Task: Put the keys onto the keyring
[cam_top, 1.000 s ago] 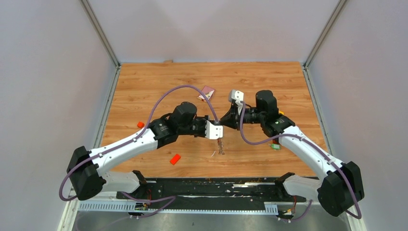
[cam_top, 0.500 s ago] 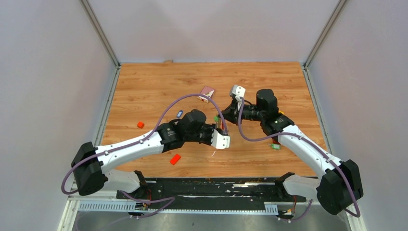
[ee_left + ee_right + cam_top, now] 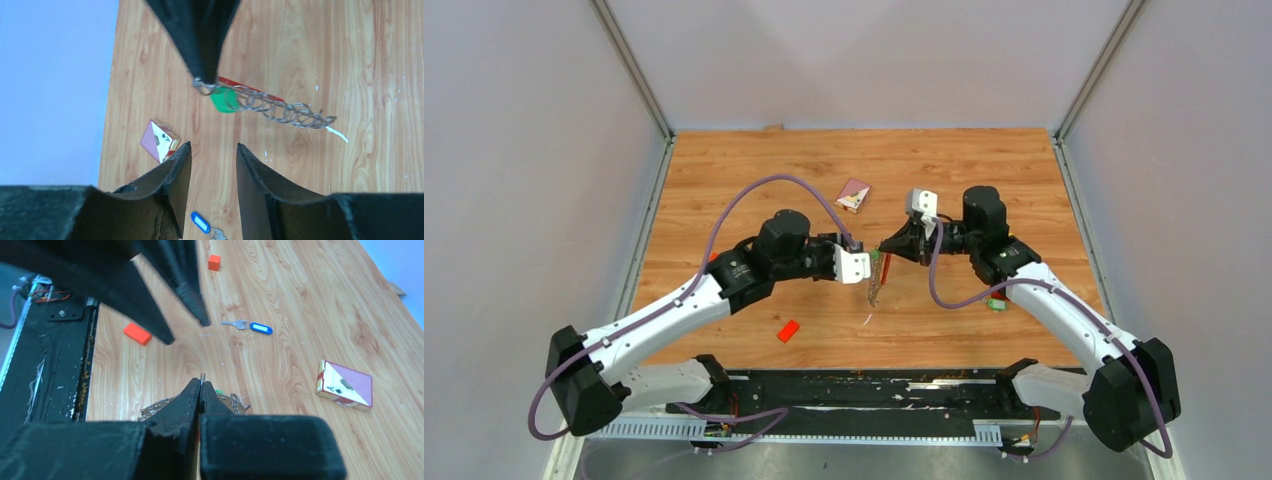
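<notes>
Chief risk: losing the keyring (image 3: 280, 107), pinched only by one thin wire loop at the very tips of the right pincer (image 3: 201, 385), closed tight on that loop. Likely causes: a knock or tug from the other arm, or swinging of the dangling length, ending in a drop onto the wooden table (image 3: 754, 170). Second risk: closing the left pincer (image 3: 214, 150) on the wrong part, such as the green tag (image 3: 222, 100) or the red strap (image 3: 272, 96), rather than on a ring meant to be spread. Left pincer open and empty, aimed at the bunch from close by, not touching it. Keyring hanging in the air between the two arms, near the middle of the table and clear of the wood. Made up of a long run of overlapping silver wire rings, like a loose coil, with a flat red strap behind it and a green oblong tag near the held end. Blue-tagged key (image 3: 247, 326) lying loose on the table, well apart from the bunch, not yet threaded on.
</notes>
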Robot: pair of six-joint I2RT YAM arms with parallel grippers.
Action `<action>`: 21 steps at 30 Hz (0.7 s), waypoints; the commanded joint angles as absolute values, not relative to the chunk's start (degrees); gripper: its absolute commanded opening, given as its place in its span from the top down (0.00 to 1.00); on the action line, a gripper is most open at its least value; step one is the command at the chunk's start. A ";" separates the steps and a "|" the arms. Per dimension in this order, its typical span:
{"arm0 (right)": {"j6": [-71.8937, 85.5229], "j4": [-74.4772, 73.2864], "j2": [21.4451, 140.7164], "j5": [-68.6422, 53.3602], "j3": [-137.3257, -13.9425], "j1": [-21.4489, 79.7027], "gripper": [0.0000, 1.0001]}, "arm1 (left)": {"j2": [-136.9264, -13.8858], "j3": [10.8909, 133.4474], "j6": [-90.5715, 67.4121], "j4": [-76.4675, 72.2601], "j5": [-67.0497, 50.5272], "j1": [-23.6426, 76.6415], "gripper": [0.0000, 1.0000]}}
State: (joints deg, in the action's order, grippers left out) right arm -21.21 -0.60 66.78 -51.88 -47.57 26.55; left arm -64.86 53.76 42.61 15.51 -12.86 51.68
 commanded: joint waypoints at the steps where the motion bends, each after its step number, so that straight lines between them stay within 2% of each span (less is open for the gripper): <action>1: -26.51 -1.96 65.09 -60.54 -48.54 26.15 1.00 | -63.56 54.79 37.99 14.62 -22.56 48.29 0.54; 11: -29.39 -5.79 65.93 -67.26 -49.79 26.08 1.00 | -69.06 57.57 32.73 11.69 -35.81 47.42 0.60; 21: -30.10 -6.51 66.24 -67.87 -49.94 26.10 1.00 | -70.37 57.51 30.36 9.67 -38.27 47.36 0.69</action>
State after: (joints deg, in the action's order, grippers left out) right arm -28.62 -7.29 66.63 -64.90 -47.64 26.41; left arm -70.13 54.92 32.67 13.04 -35.27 47.55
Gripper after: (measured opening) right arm 0.011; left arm 0.336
